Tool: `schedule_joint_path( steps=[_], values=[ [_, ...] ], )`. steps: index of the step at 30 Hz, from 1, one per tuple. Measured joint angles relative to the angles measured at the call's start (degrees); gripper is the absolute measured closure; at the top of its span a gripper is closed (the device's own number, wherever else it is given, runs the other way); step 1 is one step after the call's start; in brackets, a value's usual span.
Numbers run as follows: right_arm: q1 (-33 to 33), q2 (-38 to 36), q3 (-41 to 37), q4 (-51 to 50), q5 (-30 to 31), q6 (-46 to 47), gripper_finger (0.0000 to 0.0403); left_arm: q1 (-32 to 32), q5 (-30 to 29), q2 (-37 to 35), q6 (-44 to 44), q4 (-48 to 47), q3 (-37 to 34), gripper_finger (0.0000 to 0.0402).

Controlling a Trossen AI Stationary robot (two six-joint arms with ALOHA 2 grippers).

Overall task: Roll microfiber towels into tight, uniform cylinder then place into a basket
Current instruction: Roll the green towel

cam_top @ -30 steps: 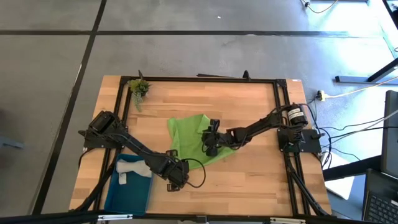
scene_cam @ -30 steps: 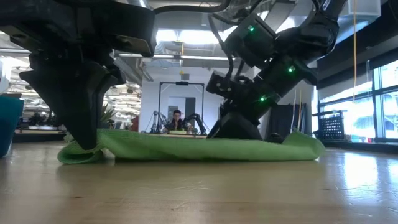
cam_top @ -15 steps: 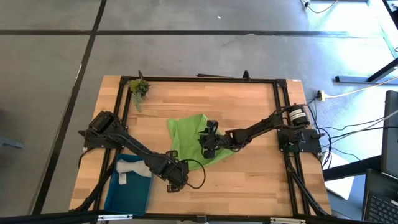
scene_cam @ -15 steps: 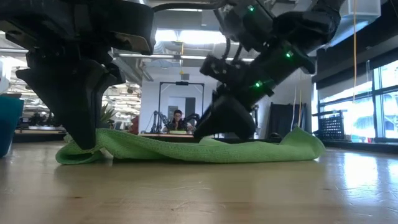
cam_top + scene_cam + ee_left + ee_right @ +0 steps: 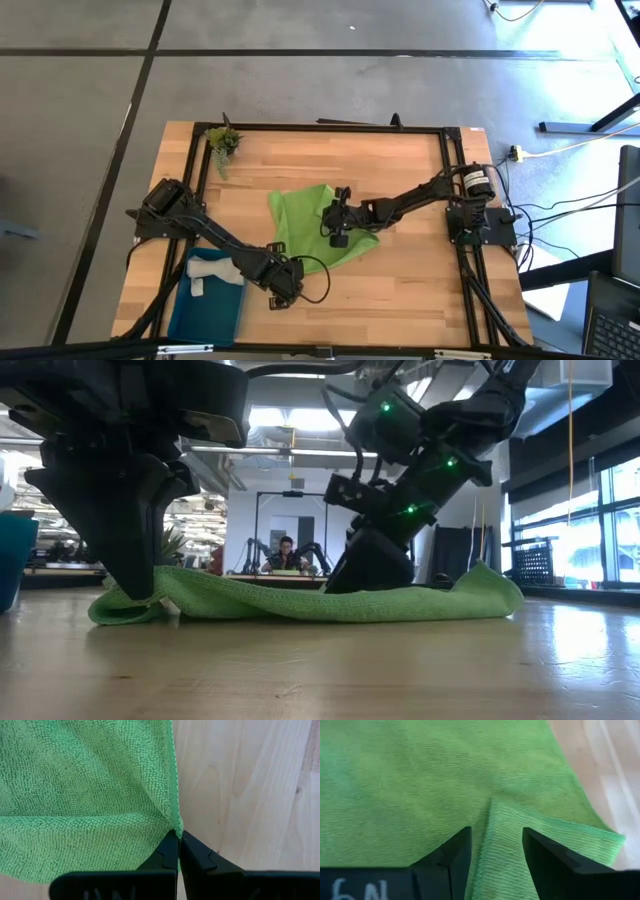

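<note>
Left tool (image 5: 178,840) pinches the green towel's (image 5: 305,215) corner; right tool (image 5: 493,851), fingers apart, presses its middle.

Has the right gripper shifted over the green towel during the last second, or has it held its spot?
Yes. The right gripper, open over the green towel, dipped toward the left arm, then swung back toward the plant sprig end.

Both arms are matte black, built of chunky jointed segments. The left arm (image 5: 215,238) trails a thin black cable looping near its wrist. The right arm (image 5: 410,203) carries a silver-capped motor at its base and small green indicator lights along its links. White hand-lettered characters mark the right gripper (image 5: 492,852), whose fingers are wedge-shaped.
</note>
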Motion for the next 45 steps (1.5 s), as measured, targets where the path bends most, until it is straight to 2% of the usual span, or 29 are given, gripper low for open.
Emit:
schedule_joint_path(
  steps=[8, 11, 27, 37, 45],
  values=[
    [0.1, 0.0, 0.0, 0.1, 0.1, -0.3, 0.0227, 0.0, 0.0, 0.0, -0.2, 0.0, 0.0, 0.0401],
    [-0.1, 0.0, 0.0, -0.4, 0.0, -0.1, 0.024, 0.0, 0.0, 0.0, -1.0, 0.0, 0.0, 0.0402],
    [-0.2, 0.0, 0.0, -1.8, 0.2, -3.6, 0.0391, -0.3, 0.0, 0.0, -1.3, 0.0, 0.0, 0.0402],
    [-0.1, 0.0, 1.6, -1.0, 2.6, -4.4, 0.0394, -0.3, 0.0, 0.0, -1.3, 0.0, 0.0, 0.0402],
    [-0.2, -4.3, 3.1, -10.6, 18.0, -0.2, 0.0392, -0.3, 0.0, 0.0, -1.2, 0.1, 0.0, 0.0402]
  ],
)
